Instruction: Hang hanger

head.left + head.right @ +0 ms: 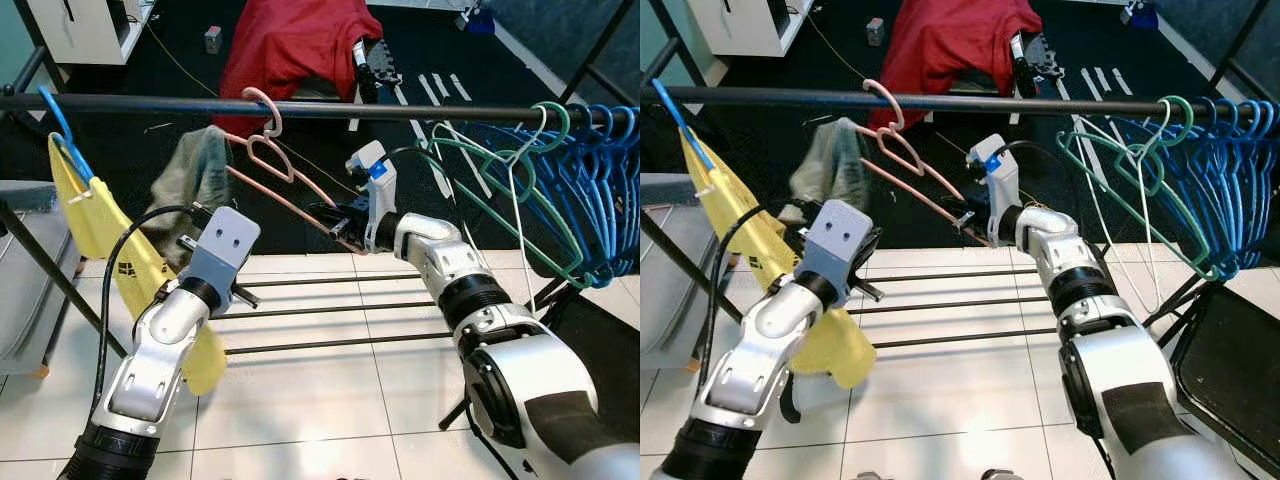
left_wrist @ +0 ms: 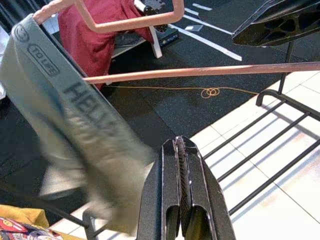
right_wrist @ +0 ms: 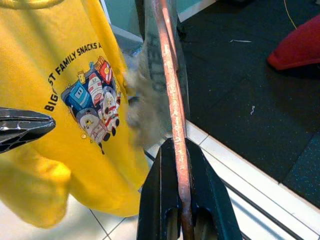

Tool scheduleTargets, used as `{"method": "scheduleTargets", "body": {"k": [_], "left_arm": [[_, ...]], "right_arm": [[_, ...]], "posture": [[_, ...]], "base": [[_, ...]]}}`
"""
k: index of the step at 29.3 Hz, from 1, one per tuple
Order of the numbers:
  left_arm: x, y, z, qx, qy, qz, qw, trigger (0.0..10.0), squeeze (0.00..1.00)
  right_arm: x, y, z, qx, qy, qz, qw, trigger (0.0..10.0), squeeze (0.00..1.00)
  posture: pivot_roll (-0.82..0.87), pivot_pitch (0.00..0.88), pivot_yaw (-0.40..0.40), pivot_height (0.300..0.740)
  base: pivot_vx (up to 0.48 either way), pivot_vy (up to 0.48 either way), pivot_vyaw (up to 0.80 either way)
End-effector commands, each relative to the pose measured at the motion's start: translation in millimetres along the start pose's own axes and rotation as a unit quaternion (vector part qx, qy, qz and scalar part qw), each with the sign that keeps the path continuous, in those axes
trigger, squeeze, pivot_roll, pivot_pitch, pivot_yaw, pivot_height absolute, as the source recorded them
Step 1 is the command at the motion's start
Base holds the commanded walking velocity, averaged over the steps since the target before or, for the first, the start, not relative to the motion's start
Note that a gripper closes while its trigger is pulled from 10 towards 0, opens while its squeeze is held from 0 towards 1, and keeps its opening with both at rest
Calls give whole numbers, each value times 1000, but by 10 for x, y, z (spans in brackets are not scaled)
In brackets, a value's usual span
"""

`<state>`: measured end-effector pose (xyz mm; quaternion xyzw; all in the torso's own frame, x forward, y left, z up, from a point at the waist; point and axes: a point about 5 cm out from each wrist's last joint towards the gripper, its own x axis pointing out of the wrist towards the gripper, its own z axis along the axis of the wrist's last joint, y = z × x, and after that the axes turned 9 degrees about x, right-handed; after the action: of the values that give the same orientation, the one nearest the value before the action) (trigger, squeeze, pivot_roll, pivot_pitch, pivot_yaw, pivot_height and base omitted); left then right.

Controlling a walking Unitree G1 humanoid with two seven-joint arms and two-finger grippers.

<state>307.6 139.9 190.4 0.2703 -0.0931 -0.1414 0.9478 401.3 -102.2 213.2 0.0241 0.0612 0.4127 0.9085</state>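
Note:
A pink hanger (image 1: 268, 150) has its hook over the black rail (image 1: 400, 110), and it tilts down to the right. A grey-green garment (image 1: 195, 170) is draped on its left end. My right gripper (image 1: 335, 218) is shut on the right end of the hanger's bottom bar (image 3: 172, 100), below the rail. My left gripper (image 1: 197, 213) sits just under the garment (image 2: 75, 130), with its fingers (image 2: 170, 190) pressed together on nothing.
A yellow printed shirt (image 1: 105, 235) hangs on a blue hanger at the rail's left end. Several blue and green hangers (image 1: 560, 180) crowd the right end. The rack's lower bars (image 1: 330, 305) cross the white tiles. A red cloth (image 1: 295, 45) lies behind.

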Motion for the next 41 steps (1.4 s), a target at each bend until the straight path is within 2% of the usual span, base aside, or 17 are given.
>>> {"method": "scheduleTargets", "body": {"k": [1, 13, 18, 30, 37, 38, 40, 41], "left_arm": [[-9, -48, -10, -1, 5, -9, 1000, 10000, 0], [4, -36, 24, 6, -3, -9, 1000, 10000, 0], [14, -23, 49, 8, -9, -10, 1000, 10000, 0], [7, -29, 50, 11, -11, -16, 1000, 10000, 0], [19, -46, 54, 14, -14, -22, 1000, 10000, 0], [29, -49, 63, 14, -16, -23, 999, 10000, 0], [29, -49, 63, 14, -16, -23, 999, 10000, 0], [38, -53, 73, 16, -19, -25, 999, 10000, 0]], "right_arm": [[-9, -19, 57, 7, -19, -4, 1000, 0, 0], [-95, -69, 39, 18, -58, 1, 998, 0, 0], [-114, 19, 10, 17, -79, 50, 995, 0, 0], [-194, 137, -29, 6, -106, 78, 991, 0, 0], [-296, 209, -167, 4, -104, 80, 991, 0, 0], [-363, 225, -256, 6, -100, 71, 992, 0, 0], [-363, 225, -256, 6, -100, 71, 992, 0, 0], [-436, 223, -352, 8, -96, 56, 994, 0, 0]], "posture": [[-14, 202, -82, 740], [-14, 173, -65, 740], [-15, 159, -56, 740], [-30, 163, -34, 740], [-38, 167, -26, 740], [-39, 167, -22, 740], [-39, 167, -22, 740], [-40, 166, -17, 740]], "base": [[0, 0, 0], [0, 0, 0], [0, 0, 0], [0, 0, 0], [0, 0, 0], [0, 0, 0], [0, 0, 0], [0, 0, 0]]}}
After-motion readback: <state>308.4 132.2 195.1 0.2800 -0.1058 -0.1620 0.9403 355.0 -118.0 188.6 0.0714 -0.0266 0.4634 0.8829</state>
